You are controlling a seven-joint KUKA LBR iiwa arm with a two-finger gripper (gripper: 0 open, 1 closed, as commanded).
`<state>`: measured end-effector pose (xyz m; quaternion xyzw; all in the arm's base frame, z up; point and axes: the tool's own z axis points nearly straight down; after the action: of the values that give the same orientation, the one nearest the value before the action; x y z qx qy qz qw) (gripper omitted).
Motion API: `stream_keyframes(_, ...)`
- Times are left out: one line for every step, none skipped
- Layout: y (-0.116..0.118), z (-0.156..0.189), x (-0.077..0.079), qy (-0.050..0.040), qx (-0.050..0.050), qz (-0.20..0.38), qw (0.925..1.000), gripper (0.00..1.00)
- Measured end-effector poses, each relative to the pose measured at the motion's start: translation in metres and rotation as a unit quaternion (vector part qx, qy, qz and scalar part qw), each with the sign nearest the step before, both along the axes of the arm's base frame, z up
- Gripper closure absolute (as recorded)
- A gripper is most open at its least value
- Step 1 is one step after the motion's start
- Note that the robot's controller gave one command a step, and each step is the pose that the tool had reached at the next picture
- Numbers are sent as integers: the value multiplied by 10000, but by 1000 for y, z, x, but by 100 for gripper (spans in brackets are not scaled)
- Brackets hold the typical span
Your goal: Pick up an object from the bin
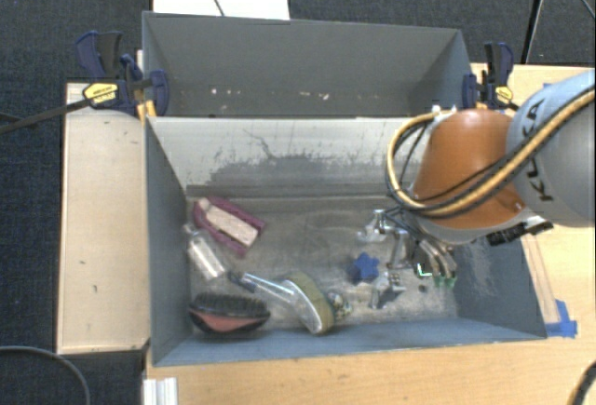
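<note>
In the bin [298,59] we find the gripper [396,280] at about 4 o'clock from the floor's middle, with a small block [365,268] just beside it at its 9 o'clock. The rest we see on the floor's left half: a packaged bar [226,223] at 10 o'clock, a small bottle [203,256] just at the bar's 7 o'clock, a hairbrush [228,313] at 8 o'clock near the front wall, and a long-handled brush [289,293] at the hairbrush's 3 o'clock, its head lying toward the block.

Legible text: black capitals "KUK…" running along the grey arm link [549,156], partly crossed by cables [438,198]; remaining letters unreadable.
</note>
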<state>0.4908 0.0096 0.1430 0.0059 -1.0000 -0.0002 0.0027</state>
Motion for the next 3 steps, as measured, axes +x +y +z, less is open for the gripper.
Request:
stream_keyframes(-11, -70, 40, -44, 2, 1047, 9945, 0)
stream_keyframes(-10, -68, 43, -88, 4, 1041, 9945, 100)
stream_keyframes(-22, 50, 56, -82, -7, 1118, 9937, 100)
